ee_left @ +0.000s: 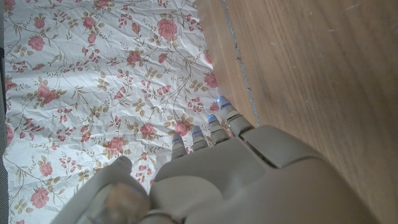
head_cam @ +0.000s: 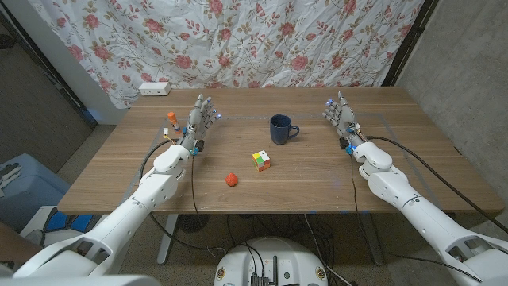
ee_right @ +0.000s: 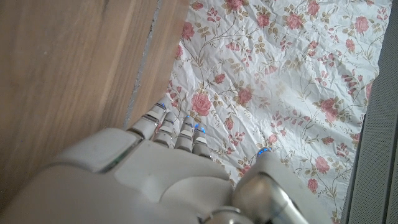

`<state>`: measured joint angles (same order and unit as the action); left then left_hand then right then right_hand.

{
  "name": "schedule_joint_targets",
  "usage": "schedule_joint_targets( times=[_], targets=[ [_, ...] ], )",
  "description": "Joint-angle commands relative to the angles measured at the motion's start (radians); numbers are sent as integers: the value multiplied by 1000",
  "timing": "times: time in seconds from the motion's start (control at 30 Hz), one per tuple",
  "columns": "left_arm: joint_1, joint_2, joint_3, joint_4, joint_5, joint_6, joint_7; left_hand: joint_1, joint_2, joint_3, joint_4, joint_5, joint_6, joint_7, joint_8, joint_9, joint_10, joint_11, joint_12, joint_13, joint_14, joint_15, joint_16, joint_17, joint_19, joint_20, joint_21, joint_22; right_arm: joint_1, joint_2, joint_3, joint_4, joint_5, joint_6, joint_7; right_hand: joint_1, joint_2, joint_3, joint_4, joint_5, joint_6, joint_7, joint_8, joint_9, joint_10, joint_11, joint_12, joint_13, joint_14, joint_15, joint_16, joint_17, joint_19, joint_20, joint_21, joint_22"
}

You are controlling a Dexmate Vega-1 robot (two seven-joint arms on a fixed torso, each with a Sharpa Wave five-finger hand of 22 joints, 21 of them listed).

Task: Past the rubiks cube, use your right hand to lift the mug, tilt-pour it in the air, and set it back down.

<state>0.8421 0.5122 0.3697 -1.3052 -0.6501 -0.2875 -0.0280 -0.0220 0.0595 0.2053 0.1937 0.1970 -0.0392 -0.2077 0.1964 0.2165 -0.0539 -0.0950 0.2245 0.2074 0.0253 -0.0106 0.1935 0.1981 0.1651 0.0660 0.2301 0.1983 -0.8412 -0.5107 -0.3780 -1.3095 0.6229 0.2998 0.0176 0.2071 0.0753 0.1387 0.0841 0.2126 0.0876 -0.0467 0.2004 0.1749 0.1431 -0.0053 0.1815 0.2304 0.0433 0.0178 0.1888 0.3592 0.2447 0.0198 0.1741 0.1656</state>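
A dark blue mug [head_cam: 280,129] stands upright on the wooden table [head_cam: 397,183], its handle turned toward the right side. Nearer the front edge sits a Rubik's cube [head_cam: 261,160]. My right hand [head_cam: 341,116] is raised at the mug's right, a good gap away, fingers apart and holding nothing. On the opposite side my left hand [head_cam: 198,119] stands with fingers spread, also holding nothing. In the right wrist view my right hand [ee_right: 168,174] reaches along the table toward the floral curtain [ee_right: 292,74]. The left wrist view has my left hand [ee_left: 236,174] pointing the same way.
A small red ball-like object [head_cam: 231,179] lies front-left of the cube. Small items [head_cam: 170,121] including an orange-capped one sit by my left hand. A white power strip [head_cam: 155,89] rests at the back-left corner. The floral curtain [head_cam: 238,40] hangs behind the table.
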Motion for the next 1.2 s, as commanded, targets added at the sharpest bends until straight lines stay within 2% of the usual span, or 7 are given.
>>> schedule_joint_targets(
  times=[0.03, 0.23, 0.43, 0.63, 0.83, 1.2],
  targets=[
    [2, 2, -3, -4, -2, 2, 3, -3, 118, 6, 1, 4, 1, -10, 6, 2, -1, -10, 4, 4, 11, 0, 5, 4, 9, -1, 6, 3, -14, -28, -28, -60, -75, 1, -36, 9, -3, 8, -7, 6, -2, -9, 0, 2, 4, 0, 6, 1, 8, -4, 5, -3, 0, -2, 5, 2],
    [2, 2, -3, -4, -1, 2, 3, -3, 118, 6, 1, 4, 2, -11, 6, 2, 0, -9, 4, 4, 11, 0, 5, 4, 9, 0, 6, 3, -20, -52, -48, -100, -132, -21, -62, 17, -12, 8, -19, 9, -12, -15, -7, 2, -8, -6, 3, -5, 3, -4, 2, -11, -7, -6, 4, 1],
    [2, 1, -2, -3, -1, 1, 3, -3, 118, 6, 1, 4, 1, -10, 6, 2, -1, -9, 4, 4, 12, -1, 5, 4, 8, -1, 6, 3, -15, -68, -61, -118, -170, -31, -70, 31, -25, 8, -37, 11, -41, -4, -18, 2, -21, -2, 1, -12, -4, -6, 1, -23, -12, -10, 5, 1],
    [2, 1, -2, -2, -1, 0, 3, -3, 118, 6, 1, 4, 2, -9, 7, 2, 0, -10, 4, 4, 12, -1, 5, 4, 9, 0, 6, 3, 1, -96, -85, -138, -225, -48, -59, 52, -57, 2, -68, 13, -66, 2, -21, 3, -43, -5, 0, -22, -31, -1, -5, -41, -44, -11, -1, 1],
    [2, 1, -2, -2, 0, 0, 3, -3, 118, 6, 1, 4, 1, -10, 6, 2, 0, -9, 4, 4, 11, -1, 5, 4, 9, 0, 6, 3, 12, -112, -101, -144, -275, -43, -56, 75, -79, 1, -94, 14, -89, 5, -21, 3, -64, 3, 0, -28, -51, 4, -6, -56, -70, -9, -1, 1],
    [2, 1, -2, -3, -1, 0, 3, -3, 119, 6, 1, 4, 1, -10, 6, 2, 1, -9, 4, 4, 12, 0, 5, 4, 8, 0, 6, 3, 30, -144, -123, -144, -332, -42, -24, 110, -113, -3, -134, 17, -140, 11, -24, 4, -106, -2, -2, -33, -87, 8, -6, -77, -121, -3, -4, 1]
  ],
)
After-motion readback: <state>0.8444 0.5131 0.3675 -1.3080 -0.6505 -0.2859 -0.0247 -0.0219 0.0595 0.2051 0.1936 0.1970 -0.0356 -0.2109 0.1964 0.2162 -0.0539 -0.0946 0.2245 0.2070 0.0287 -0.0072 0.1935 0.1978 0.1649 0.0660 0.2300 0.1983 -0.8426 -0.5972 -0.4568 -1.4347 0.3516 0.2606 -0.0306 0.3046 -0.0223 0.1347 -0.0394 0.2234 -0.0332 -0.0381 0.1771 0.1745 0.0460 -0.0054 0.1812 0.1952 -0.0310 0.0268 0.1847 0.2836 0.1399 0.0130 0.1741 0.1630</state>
